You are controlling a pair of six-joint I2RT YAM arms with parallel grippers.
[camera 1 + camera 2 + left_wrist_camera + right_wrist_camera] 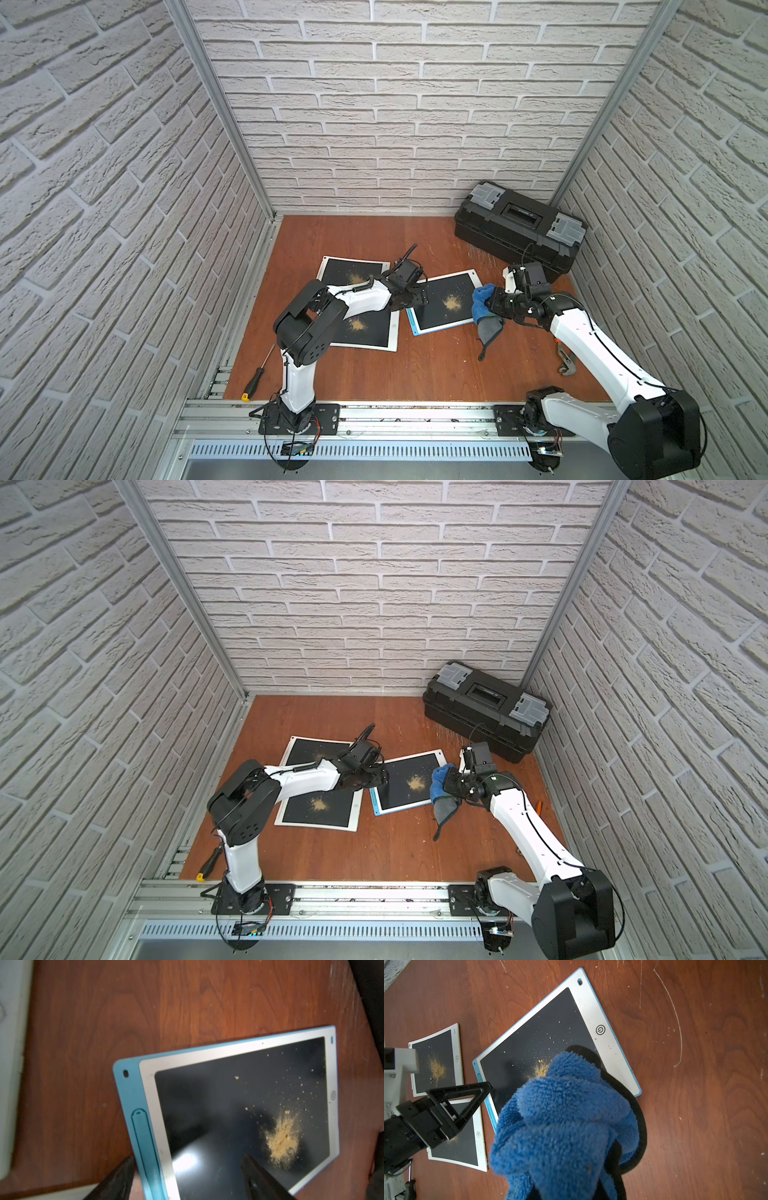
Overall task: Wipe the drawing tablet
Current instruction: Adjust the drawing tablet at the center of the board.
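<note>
Two hands: left hand [413, 300], spread apart, at left edge of blue-framed drawing tablet [459, 286]; right hand [495, 306] clamped on fluffy blue cloth [566, 1115]. Advise flat, steady sweep through tan powder pile [452, 302].

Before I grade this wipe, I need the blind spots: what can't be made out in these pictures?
- Right gripper: its grip is buried in the blue cloth, right wrist view.
- Powder pile on the blue tablet: the cloth covers part, same view.
- Nearer white tablet: left arm crosses it in both top views.
- Tool beside the right arm: small, partly hidden in a top view.
</note>
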